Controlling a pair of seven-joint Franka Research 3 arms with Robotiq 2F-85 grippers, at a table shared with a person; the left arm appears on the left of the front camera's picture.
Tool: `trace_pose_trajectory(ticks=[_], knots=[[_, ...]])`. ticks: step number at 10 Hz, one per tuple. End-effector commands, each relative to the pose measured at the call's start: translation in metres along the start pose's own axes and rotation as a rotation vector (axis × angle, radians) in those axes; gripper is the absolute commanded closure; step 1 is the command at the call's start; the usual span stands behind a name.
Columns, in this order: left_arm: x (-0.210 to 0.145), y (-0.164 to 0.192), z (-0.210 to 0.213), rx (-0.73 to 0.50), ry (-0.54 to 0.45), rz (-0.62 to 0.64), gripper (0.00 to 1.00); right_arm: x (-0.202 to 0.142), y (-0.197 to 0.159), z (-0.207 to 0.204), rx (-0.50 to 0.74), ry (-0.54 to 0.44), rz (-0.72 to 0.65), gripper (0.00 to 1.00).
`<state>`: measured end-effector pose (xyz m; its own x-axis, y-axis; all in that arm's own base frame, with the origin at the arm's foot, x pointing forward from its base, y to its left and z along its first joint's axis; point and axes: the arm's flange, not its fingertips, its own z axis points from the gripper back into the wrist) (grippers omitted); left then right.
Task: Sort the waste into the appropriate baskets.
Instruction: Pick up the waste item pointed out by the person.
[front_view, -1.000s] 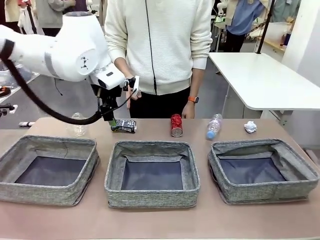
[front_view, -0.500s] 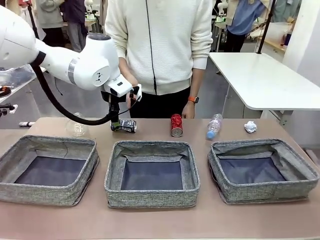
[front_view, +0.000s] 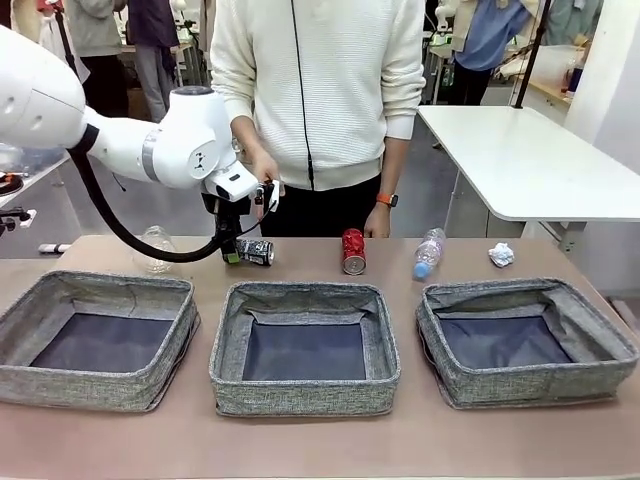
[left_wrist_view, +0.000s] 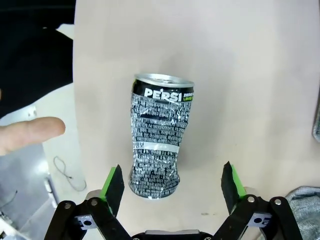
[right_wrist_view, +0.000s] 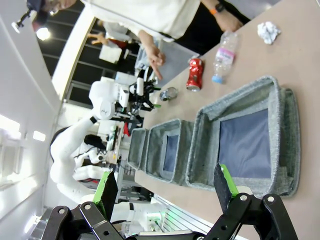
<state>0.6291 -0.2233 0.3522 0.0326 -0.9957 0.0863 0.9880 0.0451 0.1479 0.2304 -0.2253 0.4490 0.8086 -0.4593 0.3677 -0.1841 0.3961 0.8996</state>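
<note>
At far side of desk (front_view: 320, 445), left gripper (left_wrist_view: 172, 176) sits jaws apart, straddling one end of the crushed can (left_wrist_view: 159, 137), not clamped. Right gripper (right_wrist_view: 163, 186) also apart. Three baskets (front_view: 303, 293) empty, nothing sorted yet.

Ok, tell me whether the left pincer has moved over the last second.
Yes: the left pincer has edged rightward in the front view, closing on the crushed can, which stayed put.

Bright, even indoor light, soft shadows; wrist views bend at edges.
</note>
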Motion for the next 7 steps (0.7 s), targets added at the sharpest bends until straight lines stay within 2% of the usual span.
trace_pose_trajectory(ticks=[1,5,7], knots=[[-0.004,0.011,-0.008,-0.016,-0.041,-0.011,0.00,0.002,0.000,0.000,0.016,-0.014,0.026,0.00],[-0.005,0.020,-0.018,0.021,-0.063,0.011,0.00,0.002,0.000,0.000,0.016,-0.014,0.026,0.00],[-0.003,0.019,-0.023,0.001,-0.059,0.009,0.00,0.002,0.000,0.000,0.016,-0.014,0.026,0.00]])
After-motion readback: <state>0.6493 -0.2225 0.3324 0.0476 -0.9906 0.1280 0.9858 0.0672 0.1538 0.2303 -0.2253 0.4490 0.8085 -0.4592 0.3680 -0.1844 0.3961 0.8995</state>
